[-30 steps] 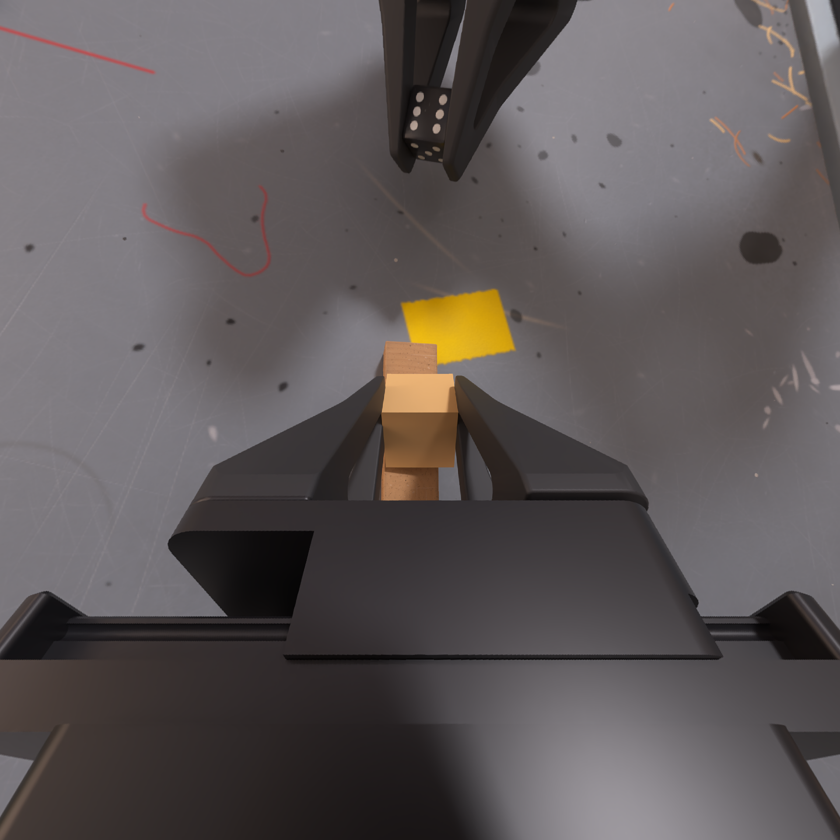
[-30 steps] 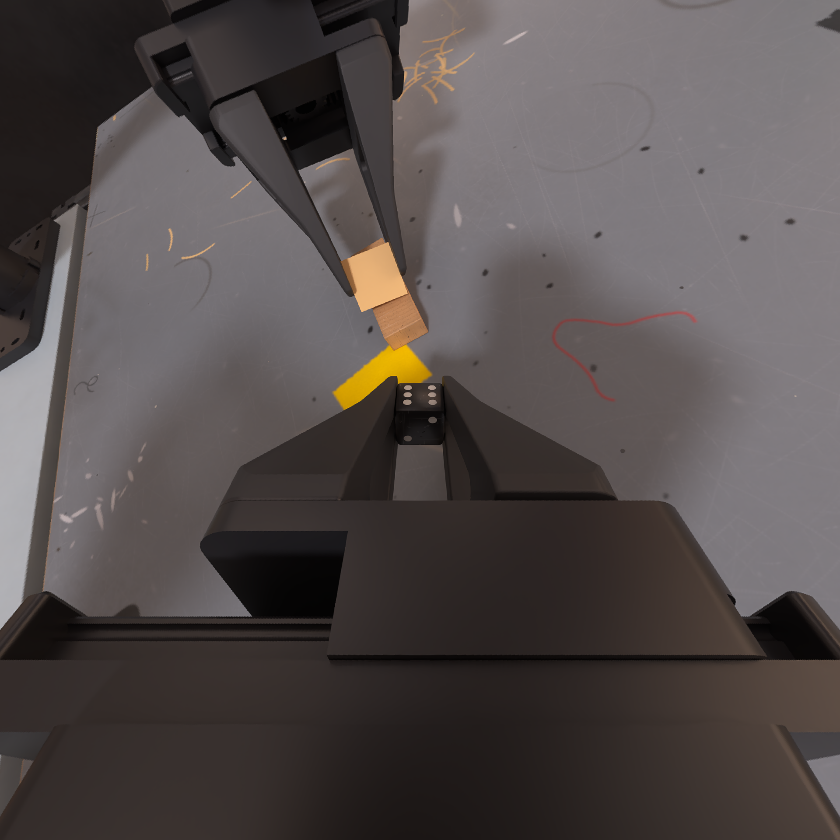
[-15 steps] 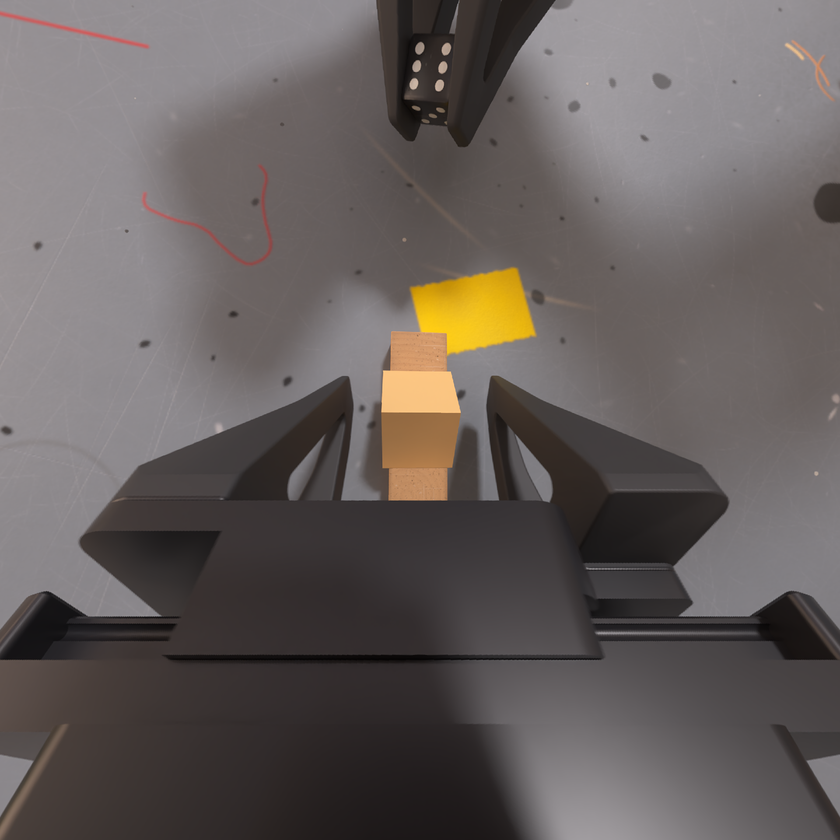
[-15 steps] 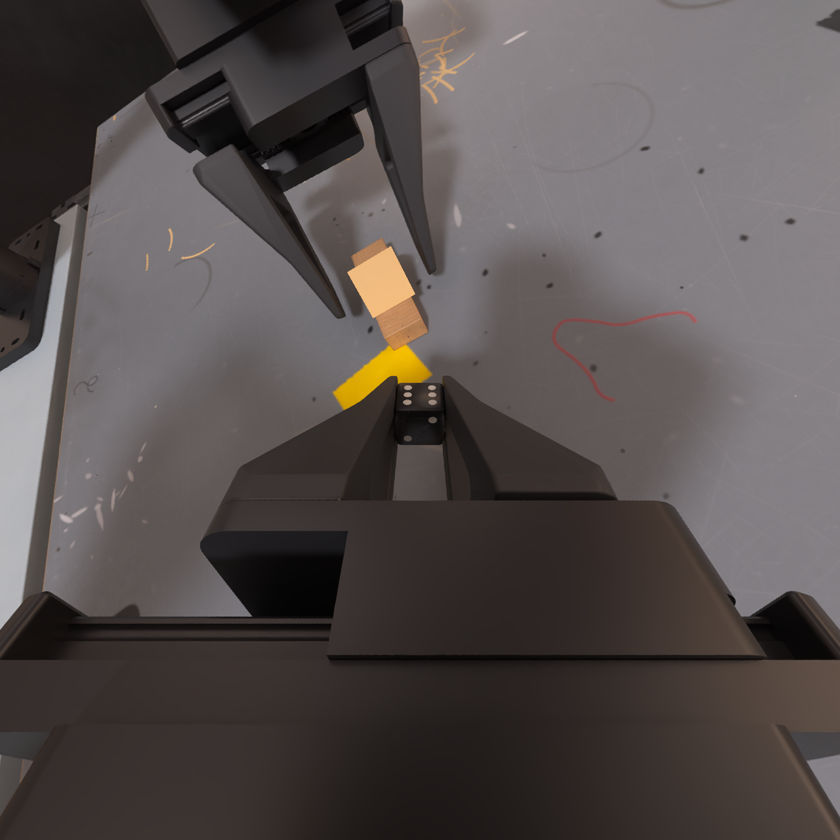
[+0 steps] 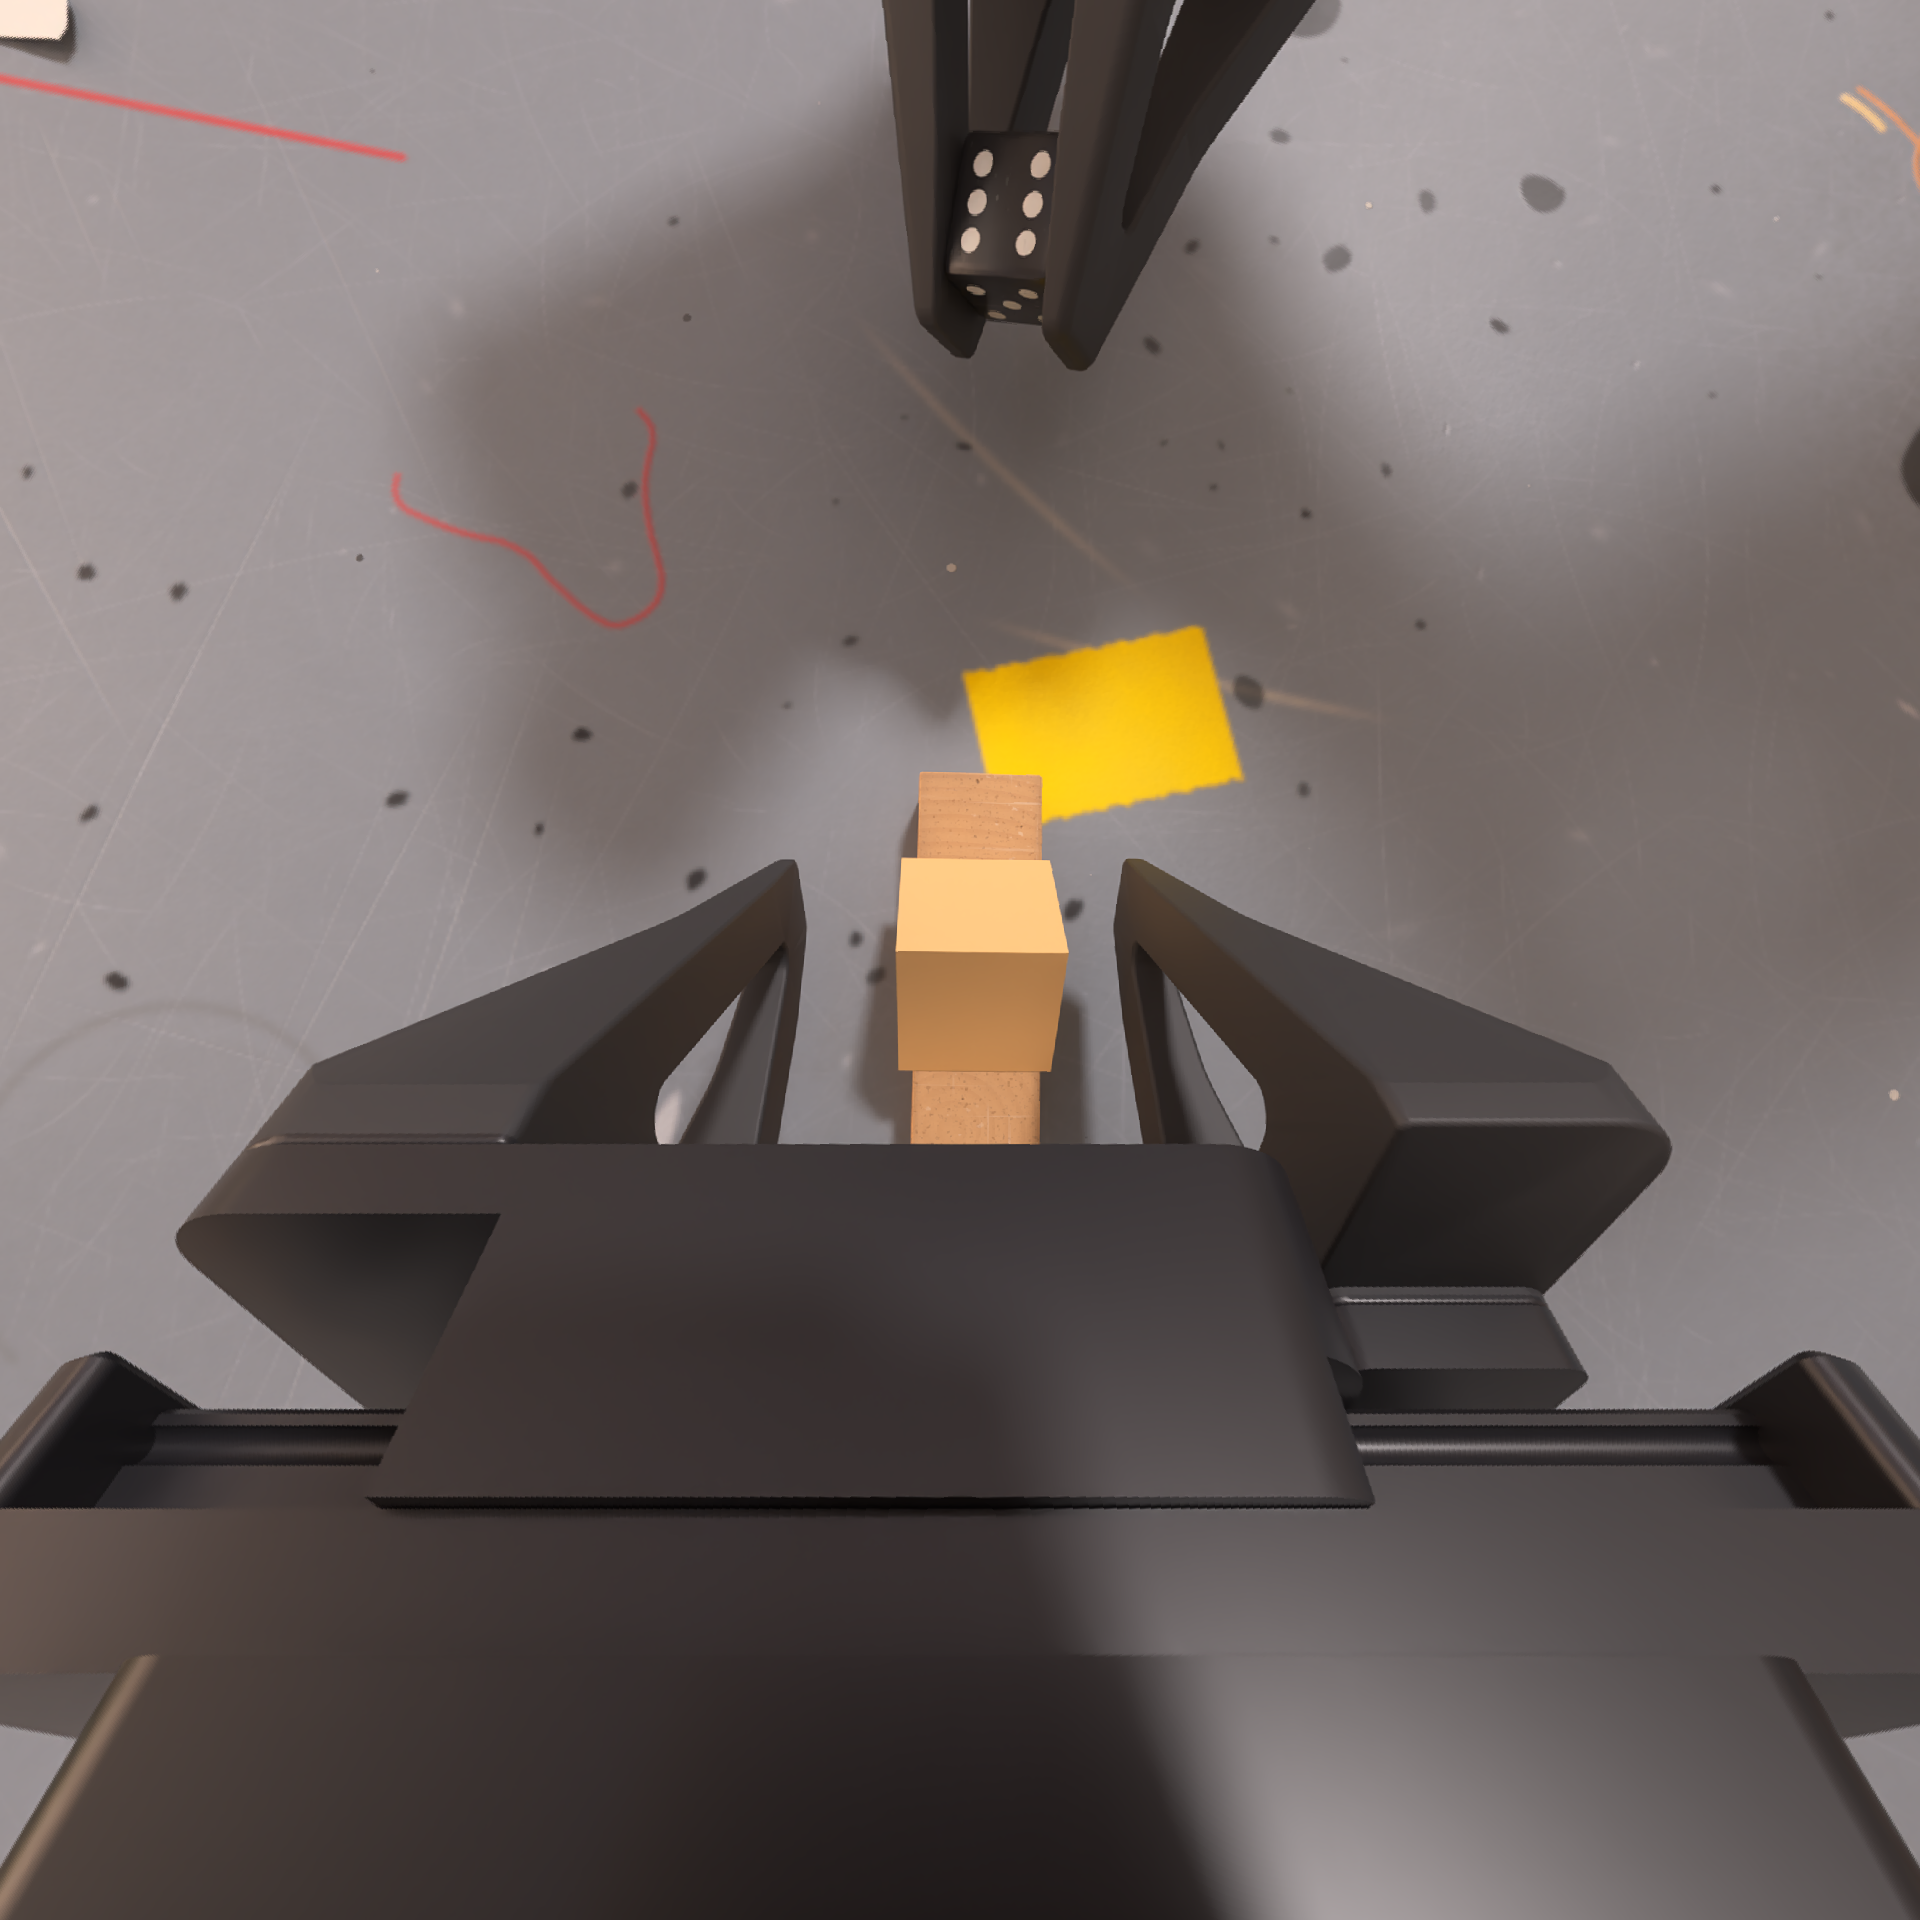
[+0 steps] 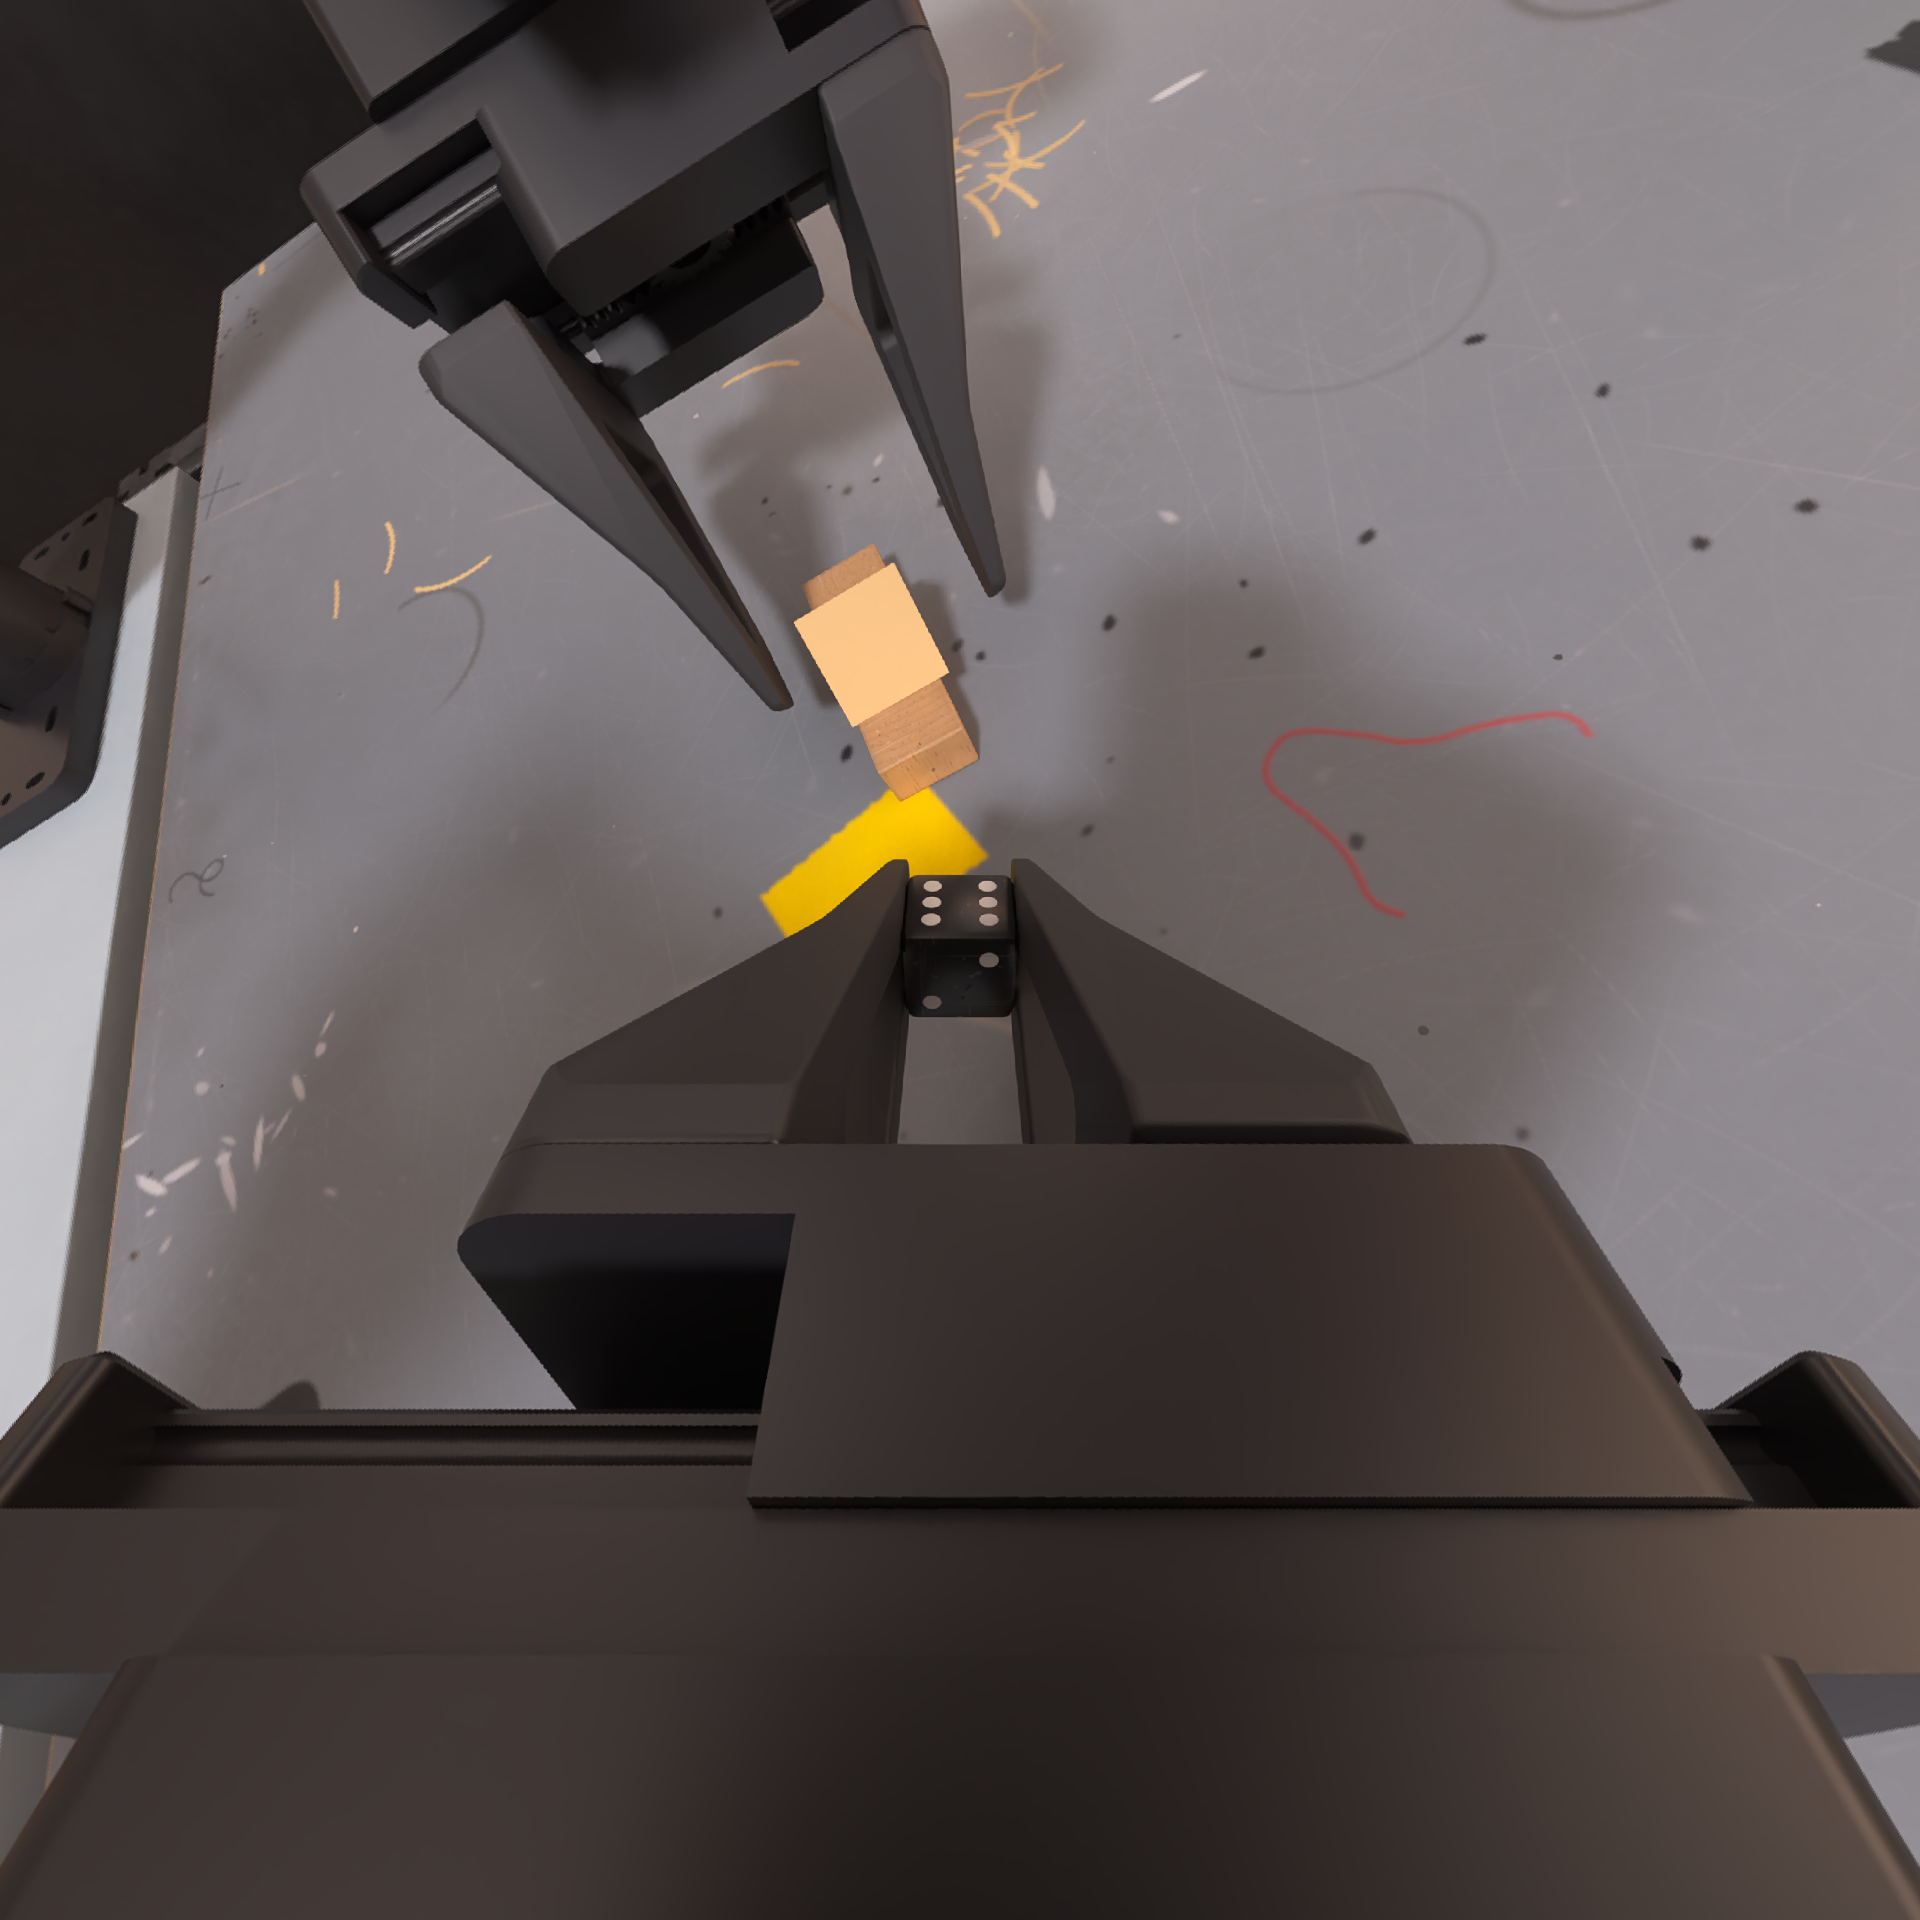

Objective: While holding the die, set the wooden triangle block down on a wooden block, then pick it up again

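Wooden triangle block [image 5: 981,966] sits on the wooden block [image 5: 979,817] between our left claw [image 5: 958,883] fingers (spread apart, not touching); at 12 o'clock, our right claw [image 6: 958,883] clamps the die [image 6: 958,940].

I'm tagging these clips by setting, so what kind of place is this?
Probably a workshop bench: a scuffed, speckled grey tabletop, curly wood shavings, and a yellow tape patch beside stacked wooden blocks.

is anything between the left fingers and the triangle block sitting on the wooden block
Nothing visible. The left gripper is open, a finger on each side of the triangle block, with bare gaps between. It rests on the wooden block. The right gripper and die are farther off.
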Robot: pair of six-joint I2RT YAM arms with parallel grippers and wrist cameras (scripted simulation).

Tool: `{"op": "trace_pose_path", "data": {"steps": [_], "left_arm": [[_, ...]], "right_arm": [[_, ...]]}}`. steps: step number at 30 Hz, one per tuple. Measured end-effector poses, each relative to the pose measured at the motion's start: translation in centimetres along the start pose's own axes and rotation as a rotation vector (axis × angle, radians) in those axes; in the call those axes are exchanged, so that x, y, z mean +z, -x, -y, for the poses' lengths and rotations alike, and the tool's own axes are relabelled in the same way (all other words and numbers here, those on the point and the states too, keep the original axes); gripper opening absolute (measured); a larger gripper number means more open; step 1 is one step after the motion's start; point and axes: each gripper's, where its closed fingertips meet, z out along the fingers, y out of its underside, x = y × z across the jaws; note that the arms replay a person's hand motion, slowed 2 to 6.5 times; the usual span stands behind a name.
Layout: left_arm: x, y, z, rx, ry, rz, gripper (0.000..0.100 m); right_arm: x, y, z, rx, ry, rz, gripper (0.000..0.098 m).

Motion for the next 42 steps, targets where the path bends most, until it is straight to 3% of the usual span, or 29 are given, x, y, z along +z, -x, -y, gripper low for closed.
{"op": "trace_pose_path", "data": {"steps": [27,30,35,42], "left_arm": [[-0.14,0.01,0.54,0.017,0.026,0.028,0.053],[-0.08,0.04,0.52,0.02,0.03,0.033,0.046],[-0.1,0.2,0.52,0.017,0.031,0.044,0.025],[-0.07,0.03,0.93,-0.005,0.003,0.031,0.025]], "right_arm": [[0.0,0.0,0.0,0.0,0.0,0.0,0.016],[0.0,0.0,0.0,0.0,0.0,0.0,0.016],[0.0,0.0,0.0,0.0,0.0,0.0,0.016],[0.0,0.0,0.0,0.0,0.0,0.0,0.016]]}}
